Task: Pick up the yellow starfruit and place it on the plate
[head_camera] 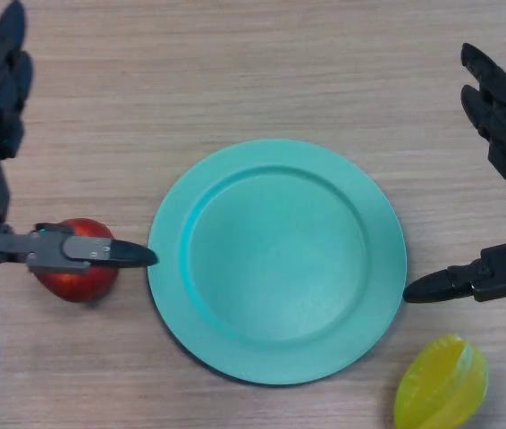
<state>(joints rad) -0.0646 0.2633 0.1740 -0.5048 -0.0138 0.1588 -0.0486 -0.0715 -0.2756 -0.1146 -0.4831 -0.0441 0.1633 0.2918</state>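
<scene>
Both hands are held spread, right hand and left hand, nothing gripped.
The teal plate is seen bare on the counter; the yellow starfruit is found just beside its lower-right rim, a red apple beside its left rim.

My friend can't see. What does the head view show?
An empty teal plate sits mid-table, with a yellow starfruit beside its lower right. A red apple lies left, under the open left hand; the open right hand holds nothing.
</scene>
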